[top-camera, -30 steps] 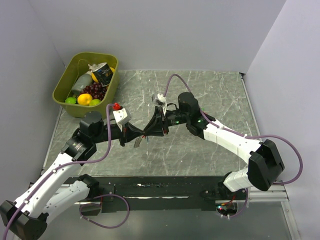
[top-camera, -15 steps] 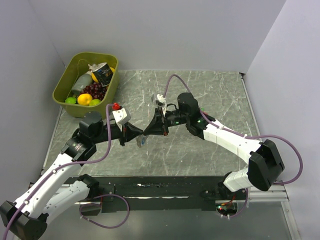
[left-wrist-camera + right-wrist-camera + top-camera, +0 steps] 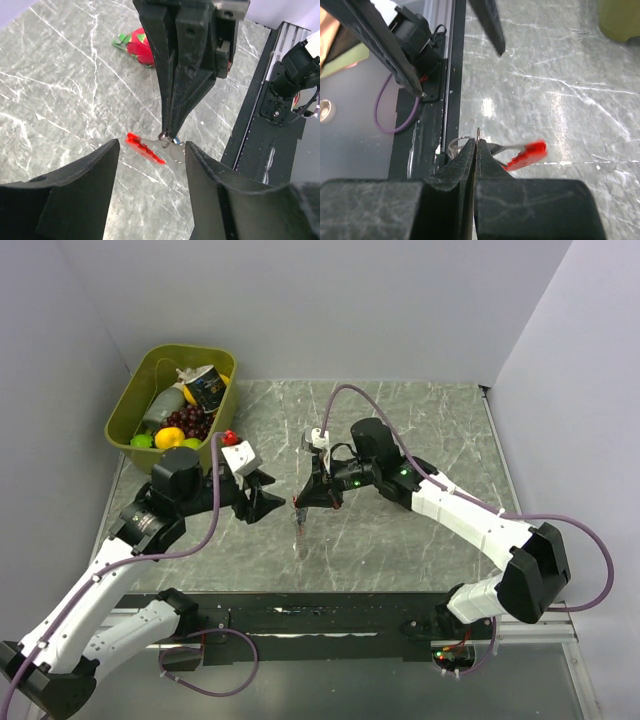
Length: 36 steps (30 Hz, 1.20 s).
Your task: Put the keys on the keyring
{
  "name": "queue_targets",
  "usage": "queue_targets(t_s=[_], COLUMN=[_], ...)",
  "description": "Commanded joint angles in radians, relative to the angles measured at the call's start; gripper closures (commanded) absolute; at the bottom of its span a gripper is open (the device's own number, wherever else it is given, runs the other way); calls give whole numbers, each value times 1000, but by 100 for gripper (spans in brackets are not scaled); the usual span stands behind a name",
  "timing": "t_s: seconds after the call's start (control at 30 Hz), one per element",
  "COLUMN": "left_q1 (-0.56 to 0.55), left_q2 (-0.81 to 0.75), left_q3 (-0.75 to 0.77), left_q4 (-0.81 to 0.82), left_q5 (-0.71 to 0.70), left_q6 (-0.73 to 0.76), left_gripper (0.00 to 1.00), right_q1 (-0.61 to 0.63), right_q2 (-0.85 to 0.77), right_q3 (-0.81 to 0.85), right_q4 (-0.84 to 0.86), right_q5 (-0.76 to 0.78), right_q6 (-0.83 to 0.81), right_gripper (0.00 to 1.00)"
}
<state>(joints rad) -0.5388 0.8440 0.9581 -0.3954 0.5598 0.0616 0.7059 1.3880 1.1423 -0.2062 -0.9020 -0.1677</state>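
Note:
The keyring (image 3: 300, 528) hangs above the table from my right gripper (image 3: 298, 503), which is shut on one of its thin metal rings (image 3: 478, 134). Its red clip (image 3: 144, 147) sticks out sideways, blurred, with silvery rings (image 3: 177, 152) beside it. The red clip (image 3: 527, 152) also shows just past the right fingertips. A tiny blue key head (image 3: 176, 140) sits at the rings below those fingertips; no other keys can be made out. My left gripper (image 3: 262, 498) stands open a little to the left of the keyring, nothing between its fingers (image 3: 100, 170).
An olive basket (image 3: 128, 410) of toy fruit and a can stands at the back left. A red toy fruit with a green top (image 3: 140, 41) lies on the marble table behind the right gripper. The black rail (image 3: 330, 615) runs along the near edge.
My left gripper has opened, let go of the keyring and drawn back to the left. My right gripper closed on the ring, and the keyring now dangles from it alone.

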Motion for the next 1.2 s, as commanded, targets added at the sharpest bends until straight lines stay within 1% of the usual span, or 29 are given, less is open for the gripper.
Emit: queue_targets(t_s=[0.0,0.13,0.17,0.3,0.4,0.63,0.83,0.93,1.03,1.07,1.1,1.17], left_q1=[-1,-1,-1,-9,-20,-44,-62,-64,-64,-64,-64,-64], left_q2=[29,105,118,153,173,205,217,221,221,221,221,216], left_q3=[62,82,83,77,76,87,74,76,74,73,73,67], left_q4=[-60,-89,-94,-71,-56,-56,-22,-14,-3,0,0,7], left_q5=[5,72,107,166,169,184,178,176,173,176,175,180], left_q6=[41,64,69,75,72,84,70,69,73,75,76,73], left_gripper=[39,42,44,46,46,51,64,73,87,97,99,99], right_q1=[-5,-6,-5,-5,-5,-6,-5,-5,-5,-5,-5,-5], right_q2=[-46,-53,-60,-75,-81,-87,-92,-90,-90,-92,-92,-92], right_q3=[82,79,76,56,53,43,39,39,33,28,27,25], right_q4=[-108,-107,-102,-67,-64,-50,-41,-41,-36,-35,-33,-33], right_q5=[-9,-38,-49,-54,-61,-61,-71,-78,-80,-80,-77,-77], right_q6=[-102,-102,-99,-81,-78,-72,-70,-70,-67,-66,-66,-66], right_gripper=[100,100,100,100,100,100,100,100,100,100,100,100])
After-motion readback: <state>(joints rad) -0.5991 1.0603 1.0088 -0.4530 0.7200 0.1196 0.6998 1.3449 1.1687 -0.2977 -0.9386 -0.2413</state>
